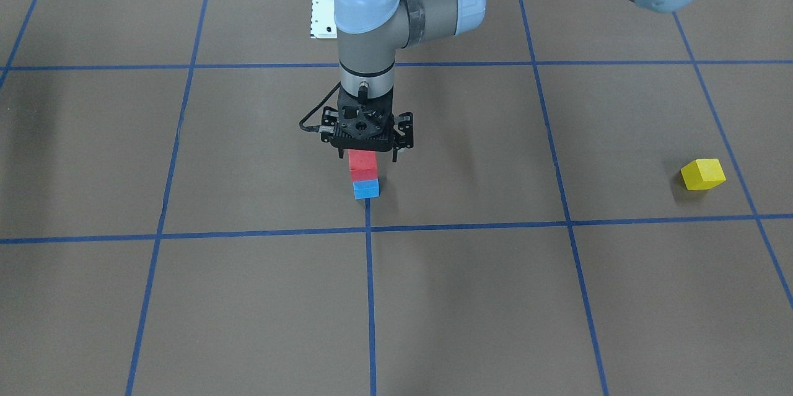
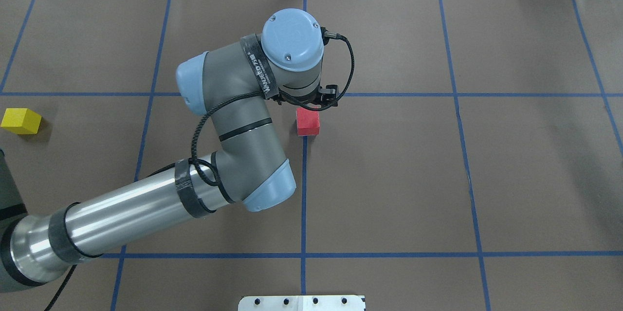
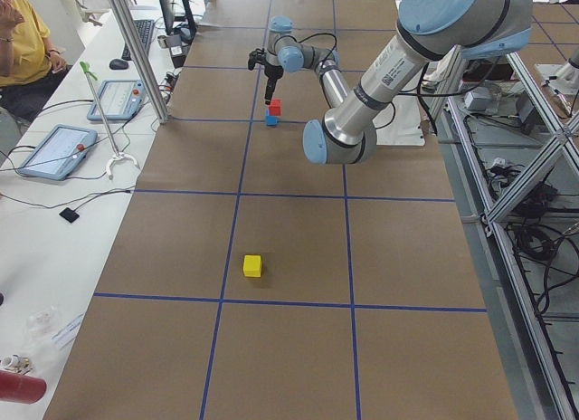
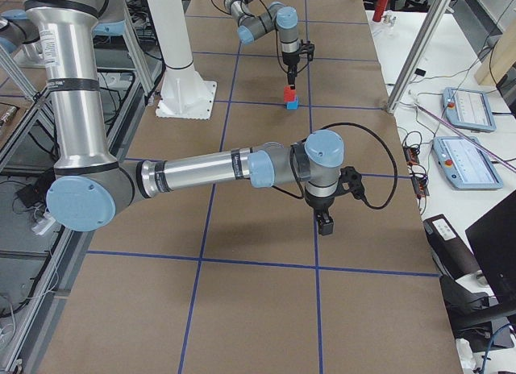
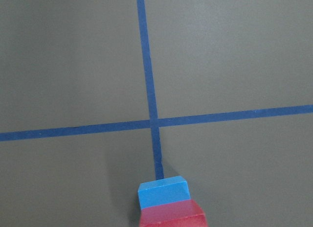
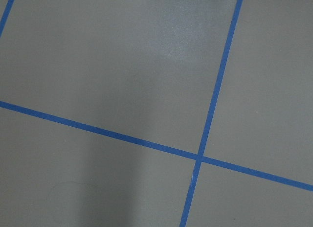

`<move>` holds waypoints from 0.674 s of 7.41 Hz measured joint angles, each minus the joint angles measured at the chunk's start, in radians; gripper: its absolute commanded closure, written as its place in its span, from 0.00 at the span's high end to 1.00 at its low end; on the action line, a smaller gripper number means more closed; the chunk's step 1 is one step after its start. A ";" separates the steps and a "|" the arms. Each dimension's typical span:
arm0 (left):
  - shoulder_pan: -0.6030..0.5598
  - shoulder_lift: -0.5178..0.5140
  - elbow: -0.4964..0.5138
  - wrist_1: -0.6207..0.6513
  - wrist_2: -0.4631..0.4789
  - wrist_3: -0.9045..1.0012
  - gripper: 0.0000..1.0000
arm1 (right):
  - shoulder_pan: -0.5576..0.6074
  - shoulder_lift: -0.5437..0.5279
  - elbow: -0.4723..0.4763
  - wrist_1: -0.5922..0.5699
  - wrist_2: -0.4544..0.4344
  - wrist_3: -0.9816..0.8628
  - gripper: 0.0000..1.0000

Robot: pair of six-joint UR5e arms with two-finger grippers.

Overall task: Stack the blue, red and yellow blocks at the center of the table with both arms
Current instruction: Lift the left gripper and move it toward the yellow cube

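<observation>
A: Where are the blocks?
B: The red block (image 1: 363, 165) sits on the blue block (image 1: 366, 189), frame centre, beside the tape crossing (image 1: 368, 228) that I think marks the desk (image 1: 248, 297) middle. The yellow block (image 1: 703, 173) lies far right.
A: The tools?
B: The left tool (image 1: 368, 156) straddles the red one, jaws apart. The right tool (image 4: 325, 222): empty, above the table; whether open or closed, I cannot tell.
A: Writing?
B: White letters on the arm strap (image 2: 259, 68), perhaps "WINDEED".

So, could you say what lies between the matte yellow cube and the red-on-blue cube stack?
Front-facing view: from yellow cube to red cube, only bare brown table crossed by one blue tape line.
</observation>
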 measured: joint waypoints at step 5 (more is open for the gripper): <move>-0.340 0.669 -0.486 -0.008 -0.268 0.596 1.00 | -0.001 0.002 0.000 0.004 -0.001 0.000 1.00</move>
